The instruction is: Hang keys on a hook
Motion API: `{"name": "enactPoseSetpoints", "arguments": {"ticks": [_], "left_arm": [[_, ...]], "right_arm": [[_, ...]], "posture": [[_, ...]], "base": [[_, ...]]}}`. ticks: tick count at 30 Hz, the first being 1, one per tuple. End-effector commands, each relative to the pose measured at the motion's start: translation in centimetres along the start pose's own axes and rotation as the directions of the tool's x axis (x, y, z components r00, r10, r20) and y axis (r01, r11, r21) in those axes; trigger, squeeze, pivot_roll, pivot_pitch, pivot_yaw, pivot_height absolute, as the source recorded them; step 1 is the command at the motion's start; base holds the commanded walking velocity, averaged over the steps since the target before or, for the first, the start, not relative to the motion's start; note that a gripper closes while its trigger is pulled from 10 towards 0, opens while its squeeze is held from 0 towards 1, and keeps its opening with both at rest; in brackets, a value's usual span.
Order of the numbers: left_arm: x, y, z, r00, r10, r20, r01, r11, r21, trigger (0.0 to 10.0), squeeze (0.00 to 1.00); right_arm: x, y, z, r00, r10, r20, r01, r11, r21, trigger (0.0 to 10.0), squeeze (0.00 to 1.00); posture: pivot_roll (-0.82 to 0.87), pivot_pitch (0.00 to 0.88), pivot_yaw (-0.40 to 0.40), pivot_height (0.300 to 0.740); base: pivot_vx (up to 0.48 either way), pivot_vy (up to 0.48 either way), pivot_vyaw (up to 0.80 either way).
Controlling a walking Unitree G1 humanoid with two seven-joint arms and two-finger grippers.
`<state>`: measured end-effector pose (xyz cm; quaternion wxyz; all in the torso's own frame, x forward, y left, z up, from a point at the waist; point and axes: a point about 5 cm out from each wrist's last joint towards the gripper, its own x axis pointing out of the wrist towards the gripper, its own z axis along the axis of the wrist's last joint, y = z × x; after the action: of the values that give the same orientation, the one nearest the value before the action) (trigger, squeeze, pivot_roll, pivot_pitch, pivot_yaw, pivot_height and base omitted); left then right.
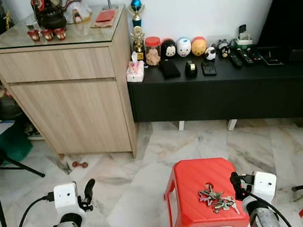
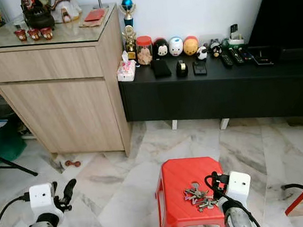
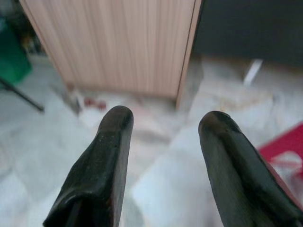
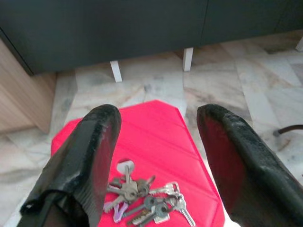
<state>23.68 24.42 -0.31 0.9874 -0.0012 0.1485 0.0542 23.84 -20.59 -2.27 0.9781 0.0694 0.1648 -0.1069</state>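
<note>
Hovering just above the red stool, the right hand has its 2 fingers spread wide, gripping nothing; the keys lie bunched on the stool's seat. The left hand, equally open and empty, hangs over marble floor

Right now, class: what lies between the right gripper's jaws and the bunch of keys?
Only bare red stool top. In the right wrist view the open right gripper hovers above the keys, nothing intervening.

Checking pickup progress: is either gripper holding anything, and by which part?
Nothing is held. The keys lie on the red stool; the open right gripper hovers above them, and the left gripper is open too.
</note>
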Motion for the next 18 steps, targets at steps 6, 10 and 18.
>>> {"name": "enactPoseSetpoints", "arguments": {"ticks": [6, 10, 18], "left_arm": [[-1.5, 0.3, -4.3, 0.971, 0.013, -0.238, 0.001, 0.998, 0.059, 10.0, 0.0], [-3.2, 1.0, -6.8, 0.928, 0.058, -0.368, -0.034, 0.997, 0.071, 10.0, 0.0], [-4.7, 1.0, -8.5, 0.898, 0.078, -0.433, -0.056, 0.996, 0.065, 10.0, 0.0]], "right_arm": [[0.5, 0.8, 1.3, 0.998, 0.012, 0.066, -0.012, 1.0, 0.007, 10.0, 0.0], [0.5, 0.9, 1.3, 0.998, 0.014, 0.063, -0.014, 1.0, -0.001, 10.0, 0.0], [0.5, 0.3, 1.2, 0.999, -0.014, 0.049, 0.014, 1.0, -0.016, 10.0, 0.0]], "posture": [[0.12, 0.0, -0.026, 0.74], [0.12, 0.0, -0.023, 0.74], [0.12, 0.0, -0.029, 0.74]], "base": [[0.0, 0.0, 0.0], [0.0, 0.0, 0.0], [0.0, 0.0, 0.0]]}}
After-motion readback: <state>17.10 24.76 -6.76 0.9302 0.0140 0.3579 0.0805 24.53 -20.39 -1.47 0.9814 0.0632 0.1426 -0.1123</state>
